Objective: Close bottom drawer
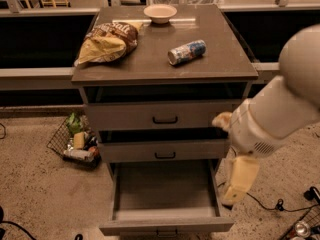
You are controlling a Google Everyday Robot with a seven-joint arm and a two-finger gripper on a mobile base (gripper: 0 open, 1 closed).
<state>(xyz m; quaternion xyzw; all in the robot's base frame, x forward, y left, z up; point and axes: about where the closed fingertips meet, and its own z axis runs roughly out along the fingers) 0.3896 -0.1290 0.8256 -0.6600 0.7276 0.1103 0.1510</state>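
The bottom drawer is pulled far out of the grey-brown cabinet. Its long shallow tray is empty, and its flat front is at the lower edge of the view. The middle drawer and the top drawer each stand slightly out, and both have a black bar handle. My gripper hangs downward from the white arm. It is just right of the bottom drawer's right side and above floor level, and it holds nothing.
On the cabinet top lie a chip bag, a can on its side and a small bowl. A wire basket of items sits on the floor to the left. Cables and a can lie on the floor at the right.
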